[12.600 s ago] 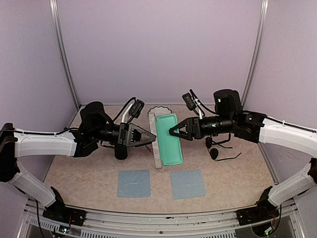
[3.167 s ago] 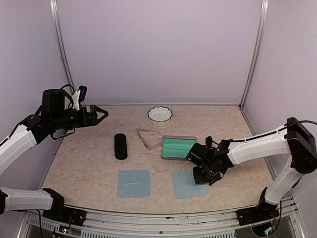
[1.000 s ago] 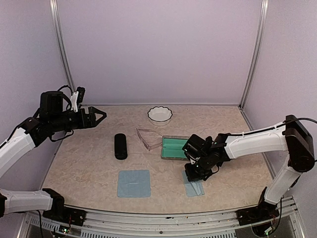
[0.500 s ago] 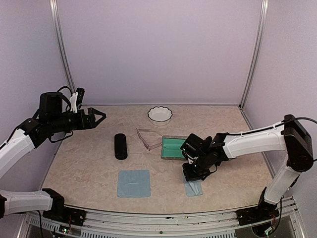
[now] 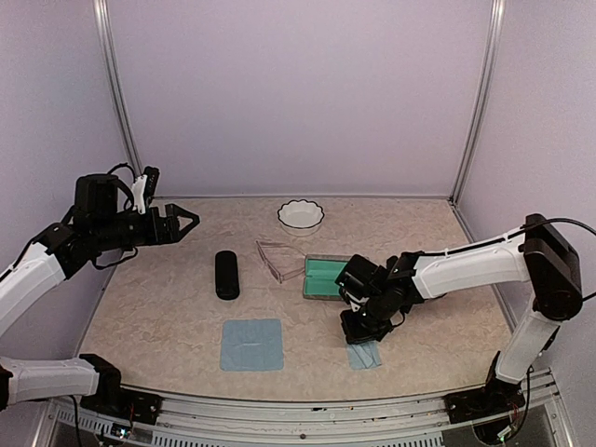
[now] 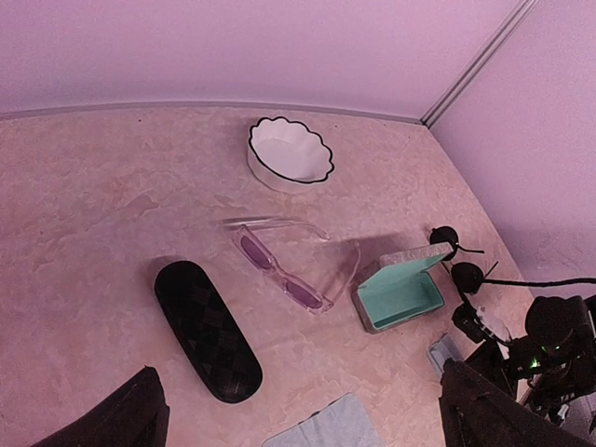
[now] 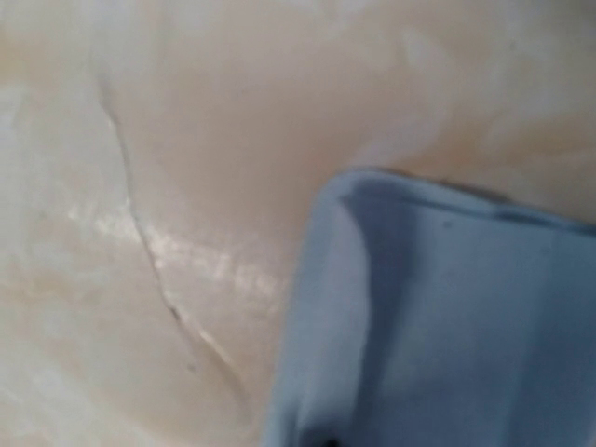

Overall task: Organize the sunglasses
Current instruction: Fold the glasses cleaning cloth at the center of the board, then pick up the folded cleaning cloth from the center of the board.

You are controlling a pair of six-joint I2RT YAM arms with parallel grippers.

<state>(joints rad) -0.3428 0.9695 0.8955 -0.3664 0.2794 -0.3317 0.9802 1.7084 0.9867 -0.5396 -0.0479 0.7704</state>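
The left hand (image 5: 189, 223) hangs spread wide above the desk (image 5: 168, 317); the right hand (image 5: 358, 327) sits low on a blue cloth (image 5: 366, 355), its grip impossible to tell. The pink-clear sunglasses (image 5: 279, 260) lie just beside the teal-lined case (image 5: 326, 277), the dark round pair (image 6: 463, 276) on its other side.

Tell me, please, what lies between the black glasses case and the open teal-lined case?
The pale pink-framed sunglasses lie between the black case and the teal-lined case, clearest in the left wrist view.
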